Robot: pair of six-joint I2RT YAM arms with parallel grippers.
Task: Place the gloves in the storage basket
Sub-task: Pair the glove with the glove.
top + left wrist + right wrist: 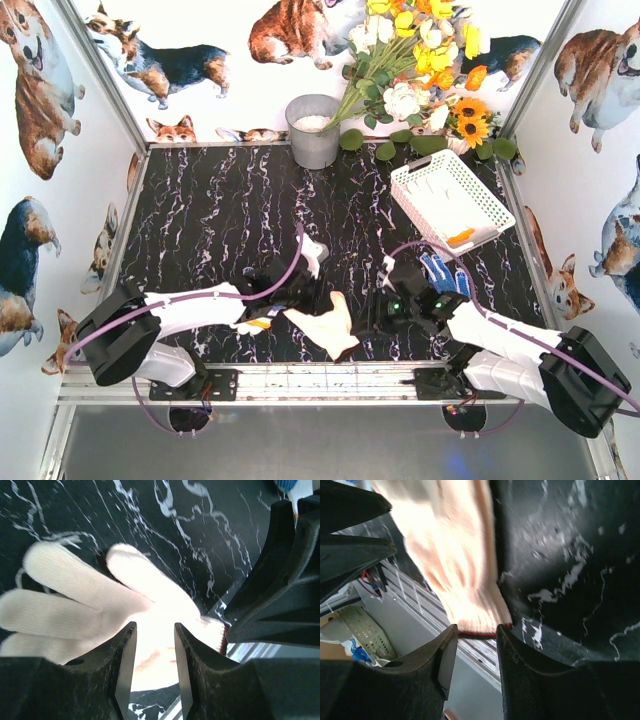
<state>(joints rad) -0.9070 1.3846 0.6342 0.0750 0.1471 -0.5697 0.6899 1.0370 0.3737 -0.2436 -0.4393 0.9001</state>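
Observation:
A white knit glove (327,326) with a red-trimmed cuff lies flat near the table's front edge. My left gripper (303,300) hangs open over its palm; in the left wrist view the glove (75,595) spreads under the gripper (154,630). My right gripper (378,308) is open, and in the right wrist view its tips (475,630) straddle the glove's cuff (455,555). A blue-and-white dotted glove (445,272) lies by the right wrist. Another white glove (313,250) lies under the left wrist. The white storage basket (430,170) stands at the back right, with an orange-cuffed glove (462,236) inside.
A grey metal bucket (313,135) stands at the back centre, next to a bunch of flowers (420,60). A yellow-and-white piece (258,324) shows under the left wrist. The metal front rail (330,380) runs just below the glove. The two grippers are close together.

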